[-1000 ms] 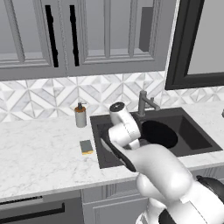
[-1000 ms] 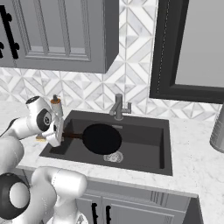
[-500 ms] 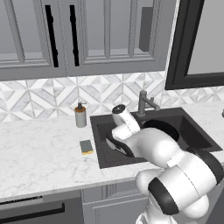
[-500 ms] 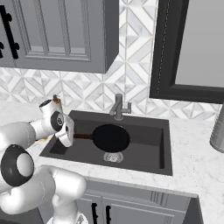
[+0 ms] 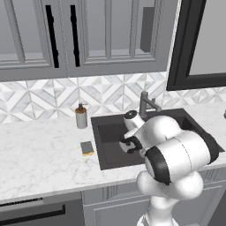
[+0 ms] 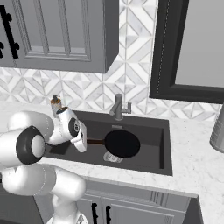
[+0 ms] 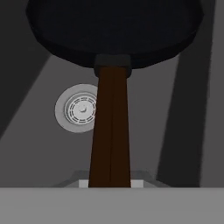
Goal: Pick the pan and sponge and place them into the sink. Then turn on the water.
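Note:
The black pan (image 6: 123,143) hangs level over the dark sink (image 6: 162,141), partly covering the silver drain (image 6: 112,158). My gripper (image 6: 82,142) is shut on the end of the pan's brown handle (image 6: 94,141), at the basin's left side. In the hand view the handle (image 7: 111,131) runs up from my gripper (image 7: 110,183) to the pan (image 7: 113,30), with the drain (image 7: 81,109) below it. The yellow sponge (image 5: 87,148) lies on the counter left of the sink (image 5: 102,145). No water comes from the grey faucet (image 6: 119,107). My arm hides the pan in the left base view.
A soap dispenser (image 5: 80,116) stands by the backsplash, left of the faucet (image 5: 148,104). A grey metal container (image 6: 217,130) sits on the counter far to the right. Marble counter (image 5: 39,150) stretches left of the sponge. Wall cabinets hang above.
My arm has carried the pan to the right and a little lower over the basin. The sponge has stayed in place.

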